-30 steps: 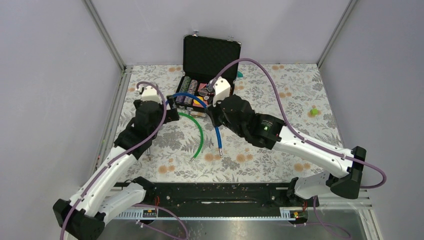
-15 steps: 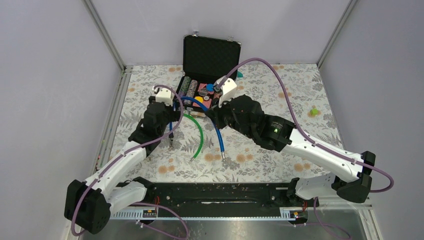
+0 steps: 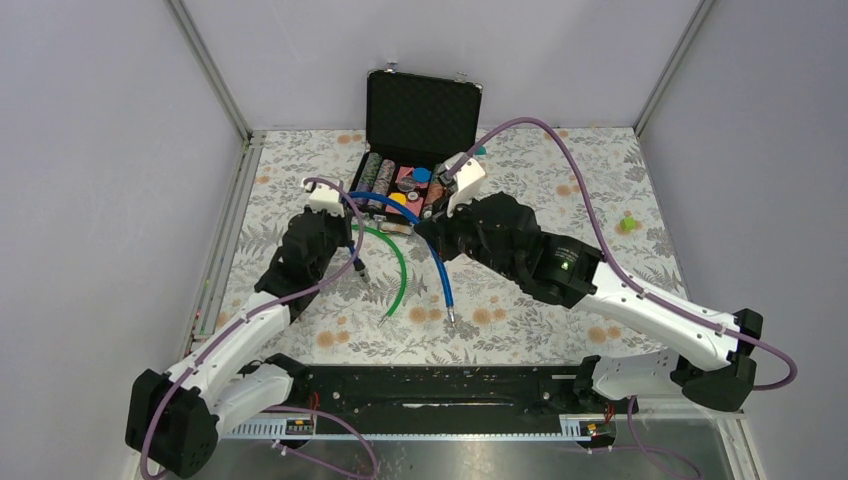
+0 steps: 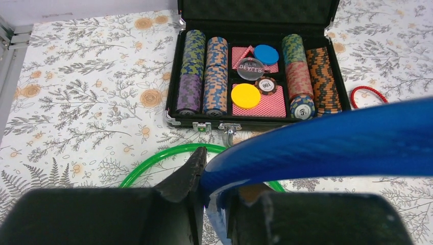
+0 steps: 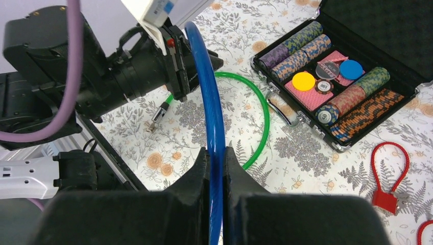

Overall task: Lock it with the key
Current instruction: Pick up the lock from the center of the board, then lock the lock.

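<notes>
You are looking at a white tablecloth [image 3: 300,150] printed all over with grey ferns and orange flowers. Across it run a glossy blue cable [image 3: 441,280] and a translucent green cable loop [image 3: 403,268]. The black hard case [image 3: 422,105] at the far side has black foam in its lid. Inside it you see chip stacks [image 4: 216,66] striped purple-green, blue-orange, green-red and orange-black. There are also red patterned card backs [image 4: 265,106], a plain yellow disc [image 4: 245,95], a plain blue disc [image 4: 266,54] and a clear button [image 4: 250,67] lettered in white. Right of the case lies a thin red cable loop [image 5: 390,153] on a red block [image 5: 385,200]. Both arms are white and black, trailing purple hoses [image 3: 540,135].
</notes>
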You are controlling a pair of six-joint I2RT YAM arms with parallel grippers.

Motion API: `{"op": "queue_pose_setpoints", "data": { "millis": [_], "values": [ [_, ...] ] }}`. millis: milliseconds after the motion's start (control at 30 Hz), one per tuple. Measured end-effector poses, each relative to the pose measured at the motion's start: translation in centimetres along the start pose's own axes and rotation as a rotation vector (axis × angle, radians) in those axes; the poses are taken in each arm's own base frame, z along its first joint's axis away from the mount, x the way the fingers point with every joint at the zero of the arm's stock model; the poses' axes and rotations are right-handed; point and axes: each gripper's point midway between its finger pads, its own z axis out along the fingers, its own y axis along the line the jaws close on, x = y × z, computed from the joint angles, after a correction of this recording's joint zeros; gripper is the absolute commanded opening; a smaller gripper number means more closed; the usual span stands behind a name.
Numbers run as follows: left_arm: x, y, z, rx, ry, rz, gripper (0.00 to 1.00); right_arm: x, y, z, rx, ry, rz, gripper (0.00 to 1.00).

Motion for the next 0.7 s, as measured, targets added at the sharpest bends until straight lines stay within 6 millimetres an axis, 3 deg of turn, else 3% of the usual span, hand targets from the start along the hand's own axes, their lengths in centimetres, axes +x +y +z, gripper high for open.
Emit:
{"op": "queue_pose_setpoints", "data": {
  "millis": [200,433,700],
  "values": [
    [-1.7,-0.5,-1.2,0.045,-0.033,0.002,0.00,0.3,-0.7,-0.7,0.031,0.004,0.031,0.00],
    [-4.2,-3.2,-2.9,0.214,-0.086,0.027,0.00,0.2,-3.0,-2.4,0.149,0.026,0.116,0.00],
    [-3.7,-7.0,-4.4,0.456,-0.062,0.088,0.00,-0.2,-6.1,-3.8,0.266,0.039,0.188,0.01]
  ]
}}
